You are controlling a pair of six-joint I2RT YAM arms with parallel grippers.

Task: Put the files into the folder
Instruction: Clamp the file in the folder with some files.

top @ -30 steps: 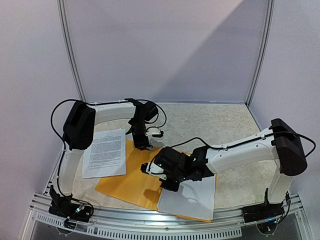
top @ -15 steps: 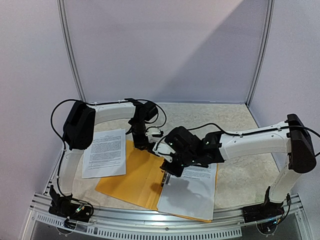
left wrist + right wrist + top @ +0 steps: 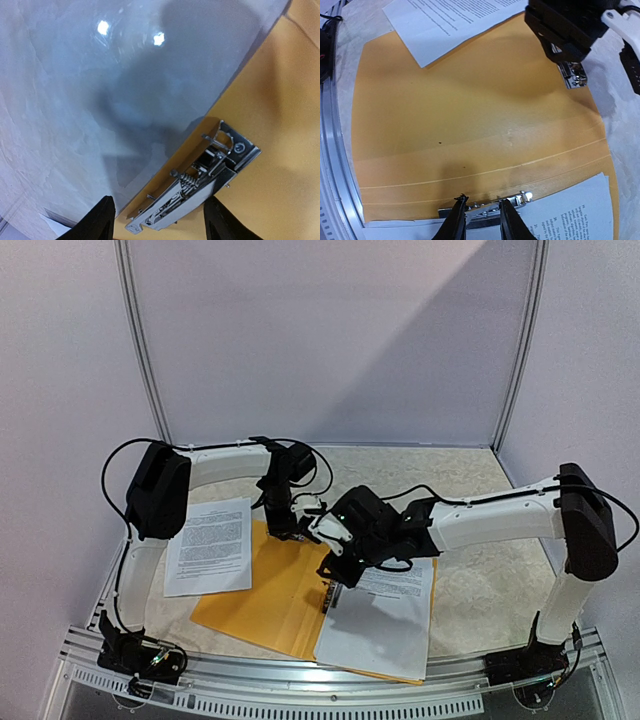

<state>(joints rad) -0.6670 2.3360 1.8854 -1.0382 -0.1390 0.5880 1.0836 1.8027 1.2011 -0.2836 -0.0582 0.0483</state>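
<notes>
Top camera: fixed high behind the robot, looking down over the whole tabletop (image 3: 470,480) | left wrist: very close, tilted onto folder (image 3: 280,150) edge and metal clip (image 3: 200,185) | right wrist: close, down onto folder | shared: folder, all views

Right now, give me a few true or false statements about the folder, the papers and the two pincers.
The folder lies open on the table. True.
Every sheet is on the folder. False: one printed sheet lies mostly on the table at its left, while other sheets rest on its right half.
The left pincer has its fingers apart, with a metal clip between them. True.
The right pincer holds a sheet high above the table. False: it is a little above the folder, by a second clip at the sheets' edge.
</notes>
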